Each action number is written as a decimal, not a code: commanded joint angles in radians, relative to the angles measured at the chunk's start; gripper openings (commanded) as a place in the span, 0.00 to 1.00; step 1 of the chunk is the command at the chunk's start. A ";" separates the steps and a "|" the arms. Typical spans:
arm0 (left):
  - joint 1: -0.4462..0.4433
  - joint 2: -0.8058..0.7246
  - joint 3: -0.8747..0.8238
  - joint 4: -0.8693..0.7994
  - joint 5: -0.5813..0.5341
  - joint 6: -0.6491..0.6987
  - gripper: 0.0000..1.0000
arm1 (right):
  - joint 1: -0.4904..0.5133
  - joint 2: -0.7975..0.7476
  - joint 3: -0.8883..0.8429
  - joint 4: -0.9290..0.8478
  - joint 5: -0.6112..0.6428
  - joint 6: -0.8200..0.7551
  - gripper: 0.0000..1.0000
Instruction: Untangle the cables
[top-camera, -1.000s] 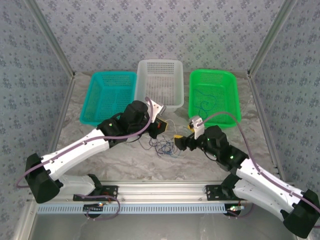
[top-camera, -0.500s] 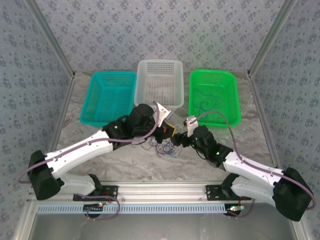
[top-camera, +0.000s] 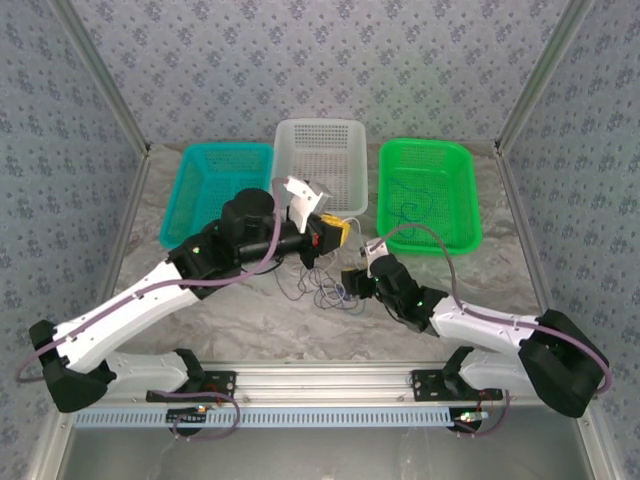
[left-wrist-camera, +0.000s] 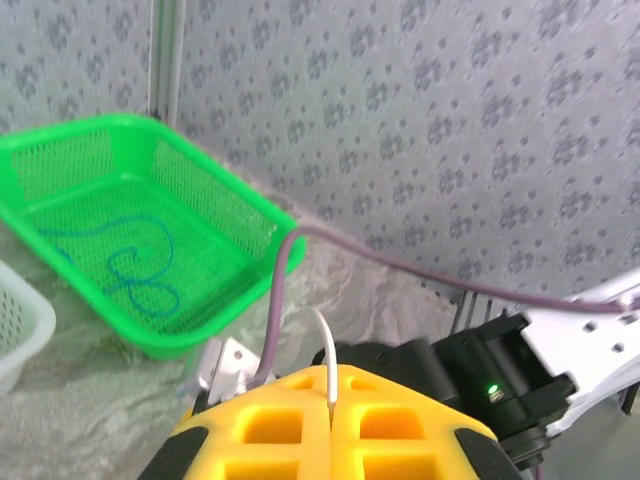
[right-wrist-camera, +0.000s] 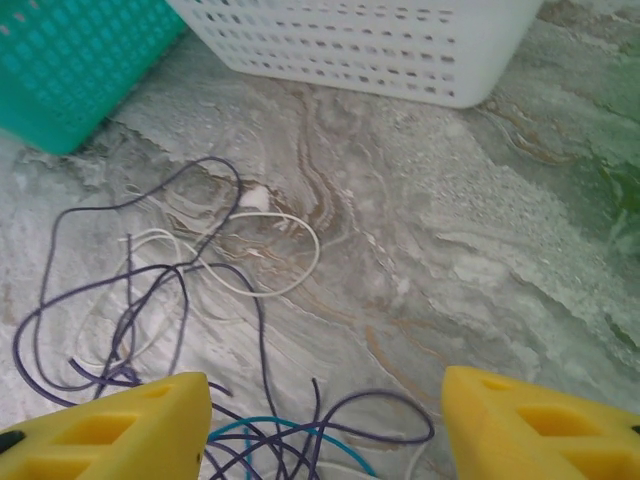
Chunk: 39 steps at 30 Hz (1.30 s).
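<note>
**Left gripper pinches a white cable; right gripper hangs wide over the tangle**

The cables (top-camera: 322, 291) lie in a loose heap on the table (top-camera: 250, 320), near its middle. They sit just in front of the near edge of the white basket (top-camera: 320, 165), well clear of the table's side edges.

The left gripper (top-camera: 333, 232) is raised over the table beside the near right corner of the white basket. In its wrist view the left gripper (left-wrist-camera: 330, 395) has its two yellow pads pressed together. A white cable (left-wrist-camera: 327, 355) comes out of the seam between them, so the jaws are clamped on it. Beyond the pads are the right arm (left-wrist-camera: 530, 370) and the green basket (left-wrist-camera: 210, 215). A blue cable (left-wrist-camera: 130, 270) lies curled on the floor of that basket.

The right gripper (top-camera: 349, 279) sits low at the right edge of the heap. In its wrist view the right gripper (right-wrist-camera: 327, 385) stands wide apart, holding nothing. One of its yellow fingers (right-wrist-camera: 110, 425) is at each lower corner of the view, and the tangle lies on the table between and ahead of them. There, purple cables (right-wrist-camera: 150, 300) loop over one another, a whitish cable (right-wrist-camera: 285, 235) makes an oval loop beside them, and a teal cable (right-wrist-camera: 290, 428) curves close to the fingers. Whether any strand touches the fingers cannot be told.

Three baskets stand in a row along the far side of the table. The teal basket (top-camera: 215, 195) is on the left, the white one is in the middle, and the green one is on the right.
</note>
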 joint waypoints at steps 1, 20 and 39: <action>0.021 -0.040 0.073 -0.010 -0.013 0.044 0.03 | 0.005 0.014 0.021 -0.065 0.051 0.047 0.64; 0.108 -0.102 0.341 -0.064 -0.096 0.170 0.04 | 0.010 0.079 -0.044 -0.158 0.054 0.169 0.62; 0.139 -0.082 0.282 -0.042 -0.176 0.190 0.04 | 0.082 -0.288 -0.010 -0.494 0.178 0.142 0.85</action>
